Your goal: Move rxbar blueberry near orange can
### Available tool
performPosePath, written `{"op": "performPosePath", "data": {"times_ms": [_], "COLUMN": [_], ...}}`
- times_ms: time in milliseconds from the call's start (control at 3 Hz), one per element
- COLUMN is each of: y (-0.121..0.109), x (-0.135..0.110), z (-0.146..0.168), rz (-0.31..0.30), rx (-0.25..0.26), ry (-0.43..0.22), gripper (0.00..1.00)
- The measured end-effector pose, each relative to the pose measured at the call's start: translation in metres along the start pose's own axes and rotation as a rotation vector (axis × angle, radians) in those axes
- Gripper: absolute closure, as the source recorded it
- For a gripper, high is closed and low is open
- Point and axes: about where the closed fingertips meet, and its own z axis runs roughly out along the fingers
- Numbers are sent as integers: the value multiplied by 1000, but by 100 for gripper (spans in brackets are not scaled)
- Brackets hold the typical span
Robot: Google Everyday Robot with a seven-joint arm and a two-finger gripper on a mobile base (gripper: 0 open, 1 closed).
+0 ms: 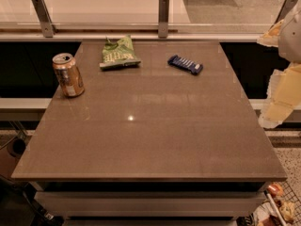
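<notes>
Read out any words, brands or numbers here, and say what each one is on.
Nothing reads clearly.
green chip bag: white lettering, too blurred.
rxbar blueberry: white lettering, too small.
orange can: markings unreadable.
gripper, at the right edge beside the table: no text seen.

Only the gripper [282, 81] shows of the robot, at the far right edge of the view and partly cut off by it. Its visible parts are flat, pale cream-yellow pieces with a slightly translucent, waxy look and ragged, stepped outlines edged in a lighter off-white. A smaller cream piece of the same material sits higher up. Between them is a smooth, rounded housing [292, 32] in light grey-white, plain and unmarked.
</notes>
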Motion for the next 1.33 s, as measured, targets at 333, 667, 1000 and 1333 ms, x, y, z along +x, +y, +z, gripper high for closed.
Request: {"op": "performPosePath", "data": {"times_ms": [333, 667, 1000, 1333], "y": [0, -8, -42, -83], "x": [0, -1, -2, 6], "z": [0, -1, 3, 10], "rz": [0, 7, 63, 161], "rx": [0, 11, 50, 104], "ry": [0, -27, -65, -147], "gripper": [0, 0, 0, 0]}}
